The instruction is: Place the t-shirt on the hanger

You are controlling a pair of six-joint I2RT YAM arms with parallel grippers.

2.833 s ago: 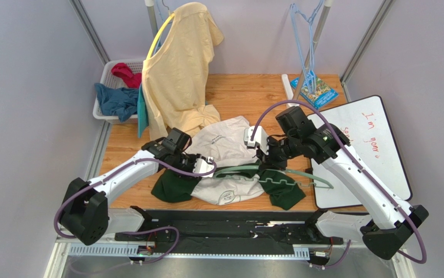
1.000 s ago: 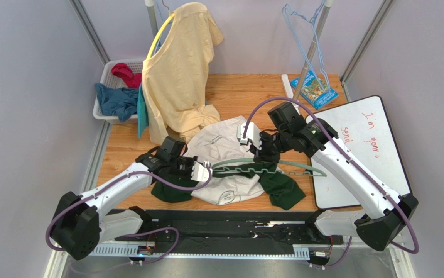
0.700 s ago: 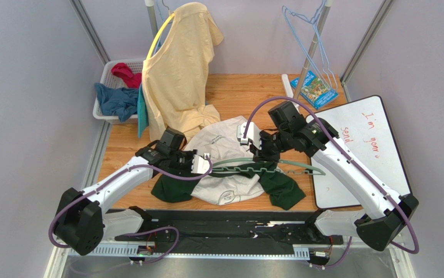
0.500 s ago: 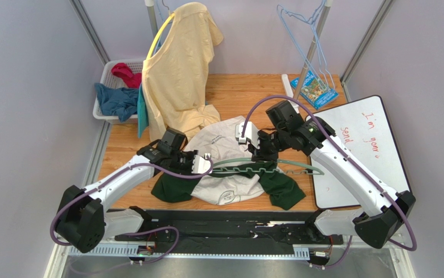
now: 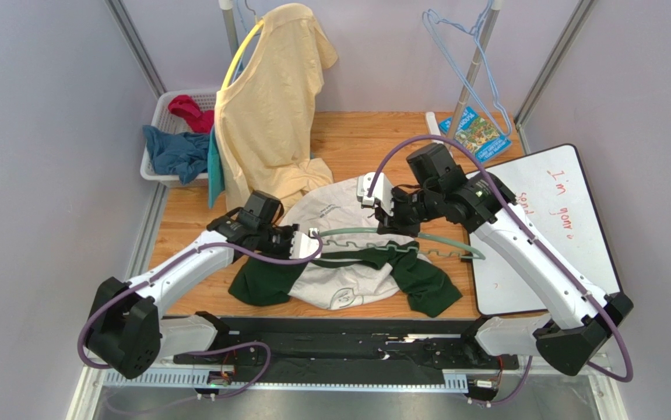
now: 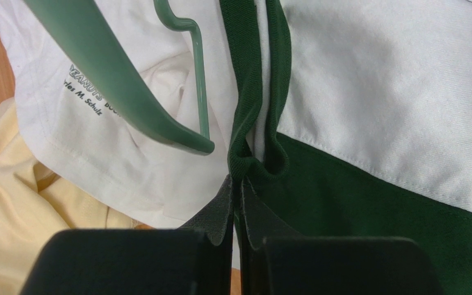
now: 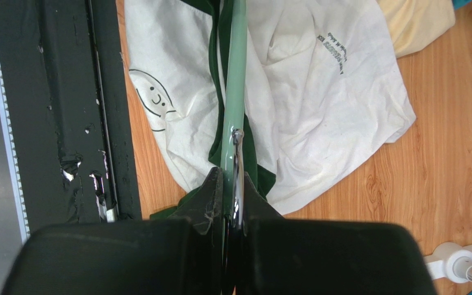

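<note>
The t-shirt lies crumpled on the wooden counter, near its front edge and between the two arms. Its white body is bunched up and a dark green sleeve spreads out on either side.

The left tool is closed narrow. In the left wrist view its black fingertips pinch a fold of the dark green collar, with the white body of the t-shirt spreading beyond it.

The pale green hanger stretches across the shirt from left to right, held off the cloth. The right tool is clamped on it near the middle of its span. In the right wrist view the hanger runs straight out from between the closed fingers over the t-shirt, where a small smiling face is printed.

From the left wrist, one curved end of the hanger hangs over printed white cloth, just beside the pinched collar. I cannot tell whether it has entered the neck opening.

At the back left, a pale yellow shirt hangs on a yellow hanger beside a white basket of clothes. Light blue hangers hang at the back right, and a whiteboard lies on the right.
</note>
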